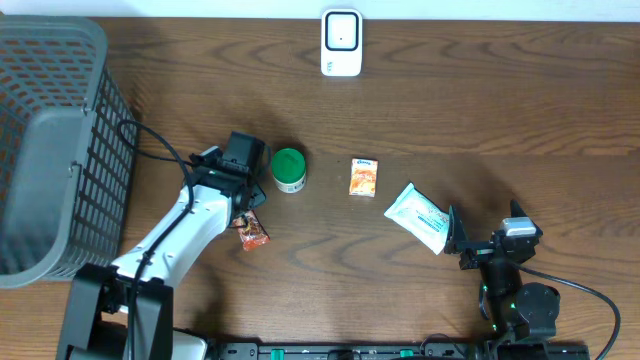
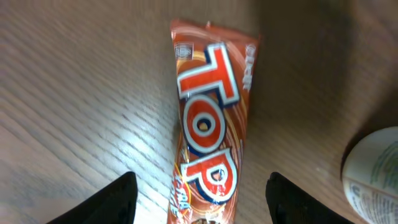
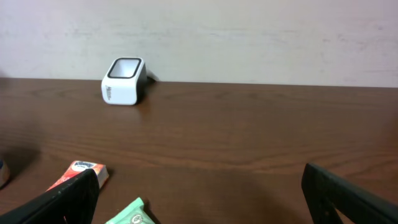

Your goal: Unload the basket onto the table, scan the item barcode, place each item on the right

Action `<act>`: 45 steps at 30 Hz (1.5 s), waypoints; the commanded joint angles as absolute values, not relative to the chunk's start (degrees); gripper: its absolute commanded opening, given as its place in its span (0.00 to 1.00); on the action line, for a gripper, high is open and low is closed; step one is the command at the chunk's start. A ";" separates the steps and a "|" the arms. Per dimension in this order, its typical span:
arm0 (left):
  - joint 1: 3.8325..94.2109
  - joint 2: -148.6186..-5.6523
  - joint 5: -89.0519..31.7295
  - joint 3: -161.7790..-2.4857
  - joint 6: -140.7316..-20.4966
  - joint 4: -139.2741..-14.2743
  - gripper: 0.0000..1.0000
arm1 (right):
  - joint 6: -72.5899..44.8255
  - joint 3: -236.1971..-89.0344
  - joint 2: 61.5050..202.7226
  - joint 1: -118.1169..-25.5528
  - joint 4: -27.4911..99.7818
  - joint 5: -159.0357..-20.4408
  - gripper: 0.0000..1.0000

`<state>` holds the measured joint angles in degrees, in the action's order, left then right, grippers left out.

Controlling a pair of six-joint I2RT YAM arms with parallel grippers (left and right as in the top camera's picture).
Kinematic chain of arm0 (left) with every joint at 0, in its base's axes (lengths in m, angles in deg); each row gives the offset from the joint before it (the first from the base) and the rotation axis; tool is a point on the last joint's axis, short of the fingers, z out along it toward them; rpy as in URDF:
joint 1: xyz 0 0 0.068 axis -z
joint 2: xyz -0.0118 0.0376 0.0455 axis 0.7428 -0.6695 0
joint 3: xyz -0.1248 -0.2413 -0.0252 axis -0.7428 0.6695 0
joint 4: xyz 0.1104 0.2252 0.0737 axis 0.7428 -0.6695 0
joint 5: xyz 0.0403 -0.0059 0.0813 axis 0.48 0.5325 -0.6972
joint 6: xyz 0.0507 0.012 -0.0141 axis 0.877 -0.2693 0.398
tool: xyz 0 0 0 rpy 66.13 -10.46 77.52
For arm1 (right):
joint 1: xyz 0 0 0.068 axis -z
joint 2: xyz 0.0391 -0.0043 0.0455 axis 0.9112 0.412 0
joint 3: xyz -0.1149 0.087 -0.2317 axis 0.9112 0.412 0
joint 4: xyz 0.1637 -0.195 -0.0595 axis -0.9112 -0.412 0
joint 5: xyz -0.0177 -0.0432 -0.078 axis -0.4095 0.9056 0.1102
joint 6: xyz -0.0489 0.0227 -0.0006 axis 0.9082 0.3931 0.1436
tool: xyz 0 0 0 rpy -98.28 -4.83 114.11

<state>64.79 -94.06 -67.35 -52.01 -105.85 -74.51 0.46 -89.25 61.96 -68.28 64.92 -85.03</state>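
left gripper (image 2: 199,190): open, fingers either side of the snack bar (image 2: 208,124), not touching it.
snack bar: flat on the counter (image 2: 74,93), logo up, near the green-lidded jar (image 1: 288,168); barcode unseen, likely underneath.
right gripper (image 3: 199,193): open, empty.
scanner (image 1: 341,42): far edge, facing up, well apart from the bar.

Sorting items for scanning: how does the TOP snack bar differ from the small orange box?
The TOP snack bar is long, red-brown and soft-wrapped, and it lies slanted under the open left end effector. The orange box is short and rigid-looking, and it lies straight with no end effector near it. Both lie flat, ungripped.
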 commanded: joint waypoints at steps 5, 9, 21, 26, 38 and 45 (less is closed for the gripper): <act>64.77 -83.18 -75.09 -56.04 -103.09 -74.12 0.76 | -0.35 -89.06 61.66 -68.39 64.88 -84.98 0.99; 64.77 -75.33 -76.53 -56.30 -102.88 -72.83 0.85 | -0.33 -89.06 61.66 -68.39 64.88 -84.98 0.99; 64.77 -50.81 -81.97 -56.67 -89.00 -49.07 0.98 | -0.33 -89.06 61.66 -68.39 64.88 -84.98 0.99; 64.77 -49.34 -95.13 -56.67 -85.54 -49.35 0.98 | -0.33 -89.06 61.66 -68.39 64.88 -84.98 0.99; 64.77 -64.01 -80.18 -56.49 -100.65 -77.68 0.98 | -0.33 -89.06 61.66 -68.39 64.88 -84.98 0.99; 64.77 -82.17 -70.39 -56.49 -103.27 -80.11 0.95 | -0.33 -89.06 61.66 -68.39 64.88 -84.98 0.99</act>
